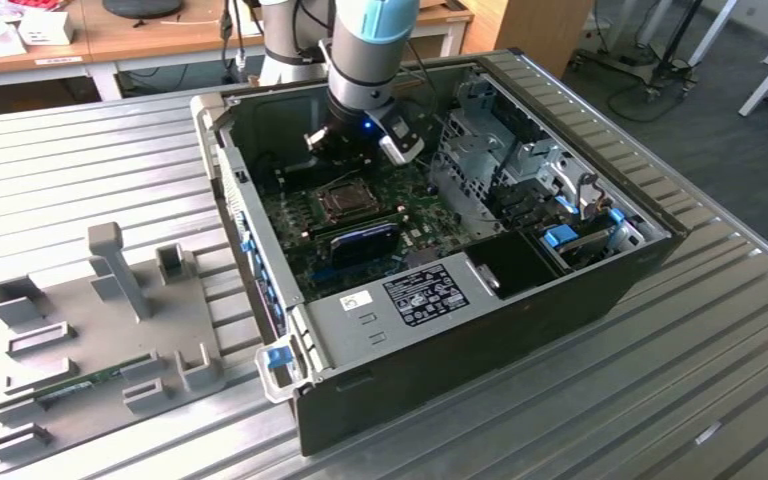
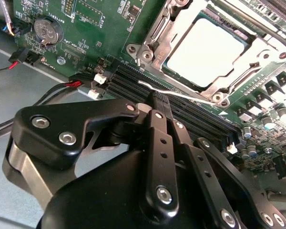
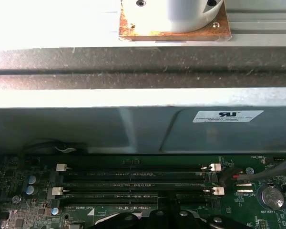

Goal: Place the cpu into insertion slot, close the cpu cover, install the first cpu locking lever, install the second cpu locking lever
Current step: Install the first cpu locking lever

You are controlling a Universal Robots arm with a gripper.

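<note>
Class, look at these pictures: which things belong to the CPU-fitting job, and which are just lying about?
Belong to the job:
- cpu, in the insertion slot
- cpu cover, down around it
- locking lever
- gripper, next to that lever

Lying about:
- memory slots
- coin battery
- grey fixture tray outside the case
- drive cage

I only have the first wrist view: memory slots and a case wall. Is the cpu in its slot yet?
Observer: Yes, in the second wrist view the cpu lies seated, grey top up.
Operator: And the cover?
Observer: The cpu cover lies down around it.
Operator: Where's the tool?
Observer: The tool is at a thin silvery lever beside the memory slots.
</note>
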